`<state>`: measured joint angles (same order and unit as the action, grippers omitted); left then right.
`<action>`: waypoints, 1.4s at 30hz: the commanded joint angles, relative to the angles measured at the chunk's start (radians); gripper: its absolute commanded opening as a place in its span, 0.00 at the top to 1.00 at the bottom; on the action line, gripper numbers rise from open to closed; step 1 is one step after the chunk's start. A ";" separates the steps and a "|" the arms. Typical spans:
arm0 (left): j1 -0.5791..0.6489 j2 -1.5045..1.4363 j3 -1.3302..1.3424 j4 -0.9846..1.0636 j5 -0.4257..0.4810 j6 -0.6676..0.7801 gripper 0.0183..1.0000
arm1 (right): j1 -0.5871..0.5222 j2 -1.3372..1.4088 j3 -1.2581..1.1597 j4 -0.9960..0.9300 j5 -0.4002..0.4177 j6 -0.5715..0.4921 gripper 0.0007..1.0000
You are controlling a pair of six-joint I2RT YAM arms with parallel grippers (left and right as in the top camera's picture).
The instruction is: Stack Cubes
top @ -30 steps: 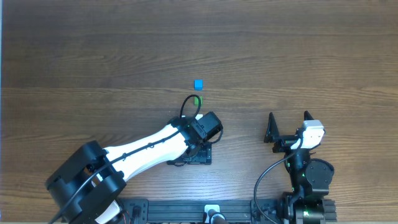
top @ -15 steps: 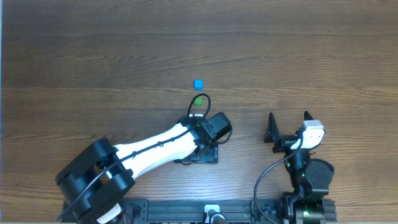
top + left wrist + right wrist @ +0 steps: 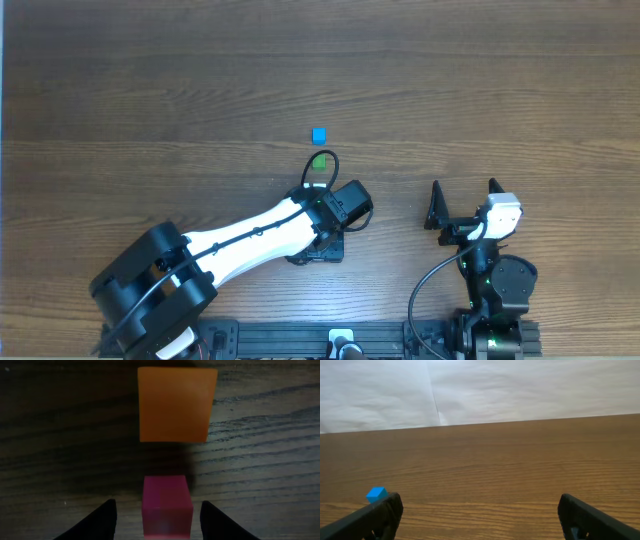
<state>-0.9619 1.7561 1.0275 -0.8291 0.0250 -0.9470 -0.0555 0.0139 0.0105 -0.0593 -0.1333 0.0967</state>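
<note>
Between the parted fingers of the left claw [image 3: 157, 510] sits the magenta cube [image 3: 166, 505], resting on the tabletop [image 3: 260, 460] with a gap showing on either side, so the claw is released and grips nothing. Just ahead of it, past the fingertips and apart from the magenta cube, lies the orange cube [image 3: 176, 404]. Farther out from the claw, the green cube [image 3: 319, 162] and then the blue cube [image 3: 319, 135] sit near each other but not touching. Off to that claw's side, well apart from all of them, the right claw [image 3: 465, 190] hangs with fingers spread wide and empty. No cube rests on another, so the stacking looks barely begun, with every lift left to do. Each cube sits bare on the wood, not in any holder.
</note>
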 commanded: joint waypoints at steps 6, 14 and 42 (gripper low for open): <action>-0.003 0.011 0.018 -0.001 -0.020 -0.008 0.70 | 0.005 -0.008 -0.005 -0.004 -0.007 -0.008 0.01; -0.003 0.011 0.018 0.000 -0.027 -0.012 0.86 | 0.005 -0.008 -0.005 -0.004 -0.007 -0.008 0.01; 0.171 0.015 0.466 -0.343 -0.082 0.122 0.98 | 0.005 -0.008 -0.005 -0.004 -0.007 -0.008 0.01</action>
<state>-0.8230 1.7622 1.4536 -1.1671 -0.0425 -0.8764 -0.0555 0.0139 0.0105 -0.0593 -0.1333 0.0967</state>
